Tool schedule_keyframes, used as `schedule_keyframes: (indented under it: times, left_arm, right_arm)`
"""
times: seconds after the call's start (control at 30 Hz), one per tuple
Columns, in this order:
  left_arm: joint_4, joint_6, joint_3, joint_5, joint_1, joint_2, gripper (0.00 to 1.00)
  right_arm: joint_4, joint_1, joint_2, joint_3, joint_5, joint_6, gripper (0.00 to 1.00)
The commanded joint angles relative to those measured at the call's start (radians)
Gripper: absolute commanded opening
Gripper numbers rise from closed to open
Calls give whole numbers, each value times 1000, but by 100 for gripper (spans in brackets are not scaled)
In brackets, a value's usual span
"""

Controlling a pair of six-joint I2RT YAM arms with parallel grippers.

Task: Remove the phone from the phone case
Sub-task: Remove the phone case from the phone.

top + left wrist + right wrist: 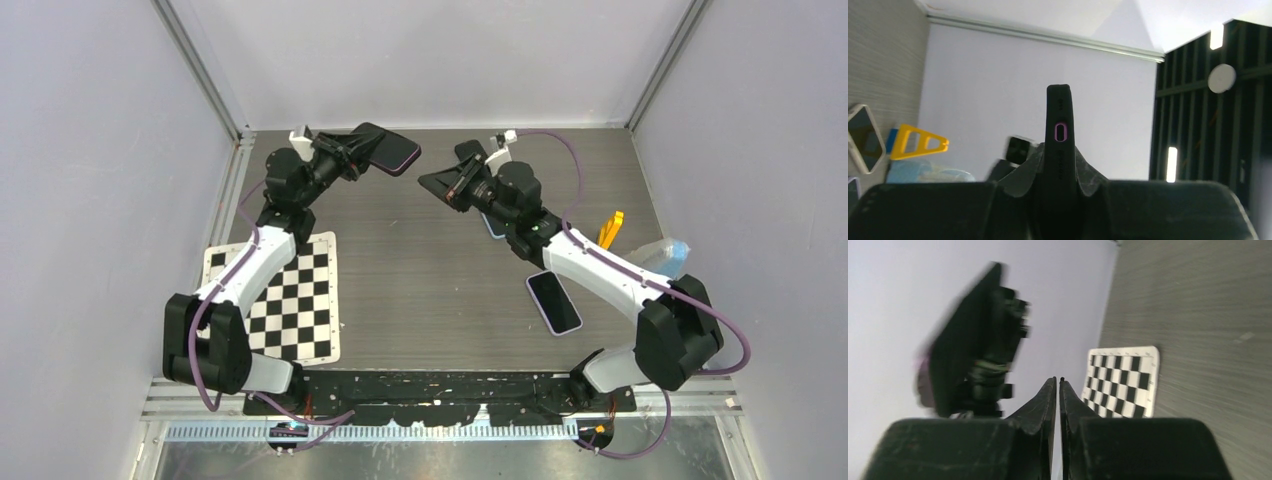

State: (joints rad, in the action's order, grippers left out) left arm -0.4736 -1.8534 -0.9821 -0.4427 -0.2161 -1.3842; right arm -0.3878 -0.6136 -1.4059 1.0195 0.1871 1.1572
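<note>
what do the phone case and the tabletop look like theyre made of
The phone case looks matte black, likely silicone or soft plastic: no glare, rounded edges. The tabletop looks like grey wood-grain laminate, with fine streaks and low sheen; real wood cannot be excluded.

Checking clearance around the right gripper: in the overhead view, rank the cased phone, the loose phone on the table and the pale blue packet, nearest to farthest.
1. cased phone, aloft just left of the right gripper.
2. loose phone, flat on the table, right of centre.
3. pale blue packet, at the right table edge.
</note>
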Motion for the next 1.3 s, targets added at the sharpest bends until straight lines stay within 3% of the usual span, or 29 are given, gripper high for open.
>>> schedule_keyframes:
  times: [0.0, 0.1, 0.2, 0.27, 0.33, 0.37, 0.43, 0.6, 0.77, 0.97, 1.17, 1.27]
  left_arm:
    - [-255, -84, -55, -27, -14, 48, 0]
    - [-272, -95, -52, -19, -14, 46, 0]
    - [-265, -93, -44, -21, -14, 46, 0]
    - [-263, -93, -34, -18, -14, 45, 0]
    - [-248, -96, -24, -16, -14, 48, 0]
    - [-241, -95, -21, -17, -14, 48, 0]
    - [-219, -96, -17, -21, -15, 48, 0]
    - [-190, -90, -10, -29, -15, 48, 0]
    - [-159, -77, -7, -37, -14, 53, 0]
    - [-137, -65, -3, -39, -14, 60, 0]
    - [-129, -61, -9, -39, -14, 60, 0]
    - [-127, -62, -10, -38, -14, 63, 0]
  right_arm:
    - [224, -5, -35, 18, -80, -13, 11]
    - [269, -3, -37, 34, -99, -10, 8]
    - [208, -2, -28, 23, -81, -10, 10]
    - [152, -3, -15, 23, -52, -34, 18]
    - [52, -4, 5, 10, -10, -72, 33]
    - [13, -4, 10, -8, 18, -82, 45]
    - [-120, -4, 29, -38, 56, -82, 55]
    - [-344, -12, 32, -51, 137, -38, 68]
    - [-463, -23, 17, -38, 157, 11, 70]
    - [-466, -23, -2, -9, 144, 50, 69]
    - [-500, -25, -21, -16, 139, 85, 63]
    - [-447, -26, -27, -5, 134, 77, 52]
